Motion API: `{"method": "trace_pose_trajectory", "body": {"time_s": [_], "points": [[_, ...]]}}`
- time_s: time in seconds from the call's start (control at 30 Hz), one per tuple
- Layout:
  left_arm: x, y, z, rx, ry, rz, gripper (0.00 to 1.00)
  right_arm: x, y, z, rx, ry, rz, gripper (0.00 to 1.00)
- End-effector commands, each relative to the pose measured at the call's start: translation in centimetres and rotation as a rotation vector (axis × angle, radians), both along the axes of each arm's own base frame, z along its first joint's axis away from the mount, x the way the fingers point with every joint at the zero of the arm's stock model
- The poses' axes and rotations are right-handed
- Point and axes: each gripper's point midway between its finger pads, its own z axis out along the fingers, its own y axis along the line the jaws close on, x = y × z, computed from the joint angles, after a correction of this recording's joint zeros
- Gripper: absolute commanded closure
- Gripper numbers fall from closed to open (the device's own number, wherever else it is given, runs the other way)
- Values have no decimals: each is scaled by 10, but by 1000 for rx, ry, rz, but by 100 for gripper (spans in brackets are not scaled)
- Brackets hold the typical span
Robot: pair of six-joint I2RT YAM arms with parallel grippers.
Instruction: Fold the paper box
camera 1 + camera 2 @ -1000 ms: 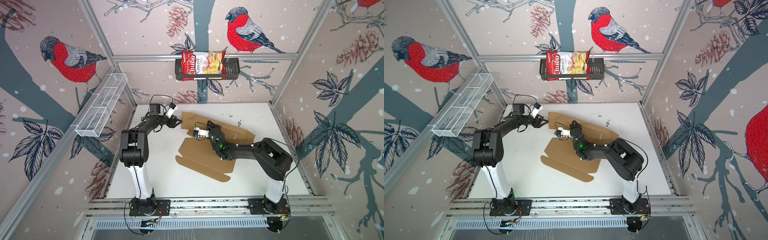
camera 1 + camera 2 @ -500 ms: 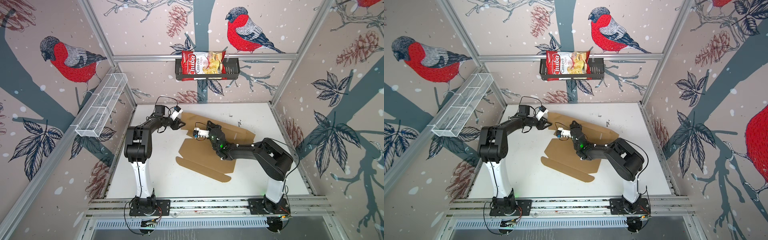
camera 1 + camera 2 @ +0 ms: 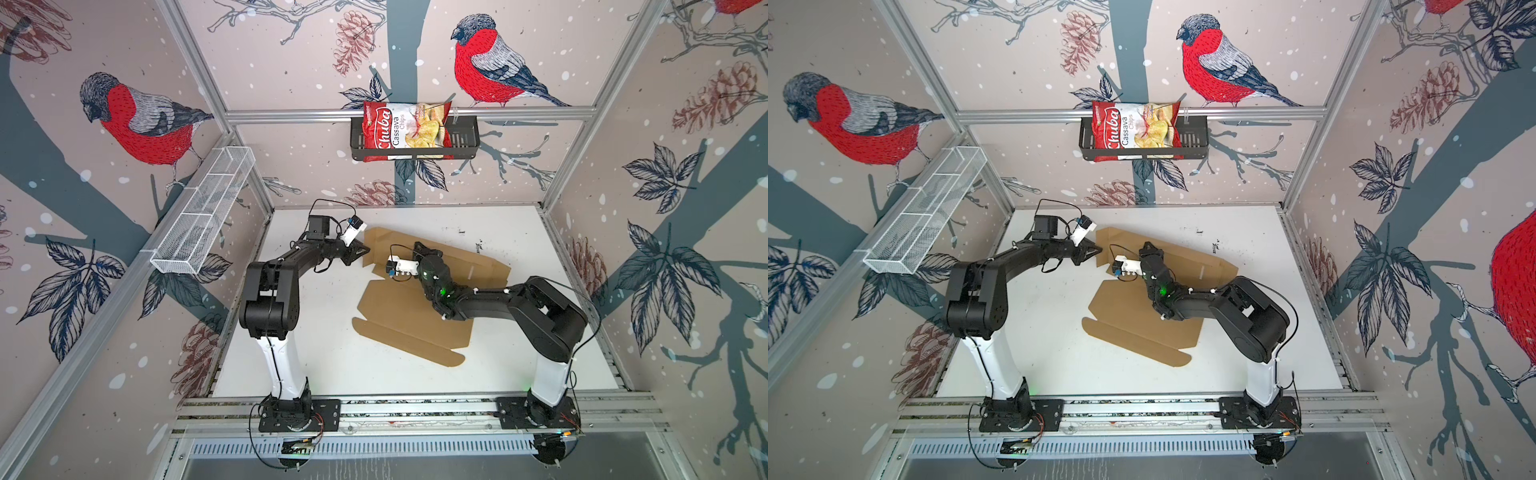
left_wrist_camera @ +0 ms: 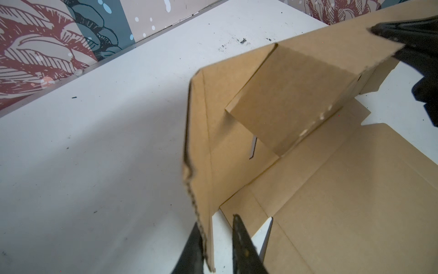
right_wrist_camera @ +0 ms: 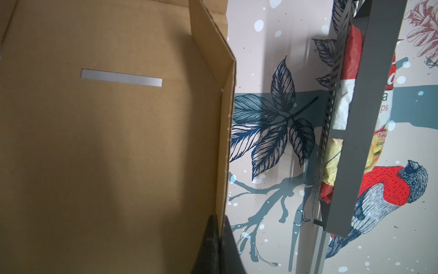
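Paper box: lying on the bench, mostly flat, far corner standing; left end effector narrow, straddling the end flap, not yet clamping; right end effector pinching the raised wall; recommended: seat flap deeper, hinge along crease.

Lab robot cell, alu frame

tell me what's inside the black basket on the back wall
A red chips bag stands in the black basket, sticking out above its rim. Anything behind or beneath the bag is covered.
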Motion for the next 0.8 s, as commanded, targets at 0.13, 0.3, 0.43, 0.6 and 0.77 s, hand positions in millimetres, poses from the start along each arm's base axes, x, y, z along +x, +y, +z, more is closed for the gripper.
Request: {"method": "trace_pose_trajectory", "body": {"time_s": [0.13,0.3,0.43,0.6,0.77], "points": [[12,0,5,7,-47,44,90,-3,3,-6,-11,33,16,100],[12,-1,22,11,-83,63,100,-2,2,-5,-14,30,13,100],[-8,-7,44,26,-146,72,100,2,-2,-3,-13,29,-1,100],[-30,-8,60,20,-192,99,100,9,-13,-1,-15,25,-25,100],[-54,-33,62,28,-219,60,100,6,-7,4,-13,22,-5,100]]}}
